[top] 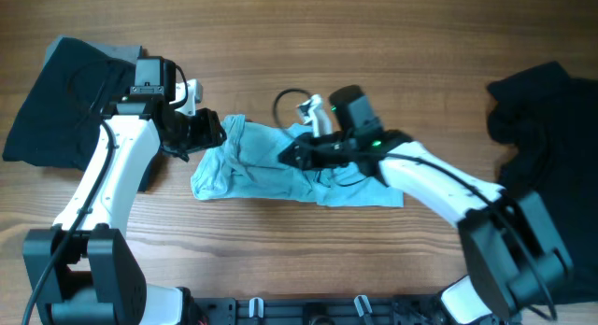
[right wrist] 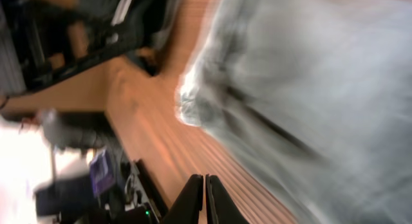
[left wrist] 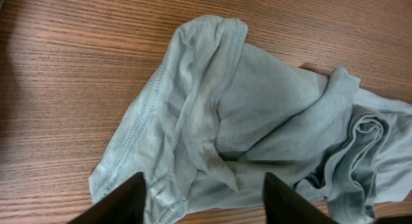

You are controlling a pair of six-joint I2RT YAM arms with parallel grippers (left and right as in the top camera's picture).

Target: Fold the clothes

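Two claws, one shirt to sort out. The pale aqua T-shirt (top: 271,171) lies crumpled in the middle of the worktop (top: 402,45). Its long axis runs left-right, from just ahead of the left claw (left wrist: 203,203) to under the right claw (right wrist: 205,197).

Left claw: open, fingers well apart, gripping nothing. The shirt's near end, with a stitched hem edge, lies straight ahead of it and well below the fingertips, flat on the wood.

Right claw: shut, fingers pressed together. The wrist view is blurred, but no cloth shows between the tips, so it probably holds nothing. From overhead it sits over the shirt's bunched middle.

One black garment (top: 65,101) lies behind the left claw. A second black garment (top: 542,110) lies far behind the right claw. Both are well apart from the shirt.

Judgement: the left claw is nearer a free edge and lines up with the long axis, so a pinch on that hem end looks like the next move. The shirt is not yet spread flat and no fold is made.
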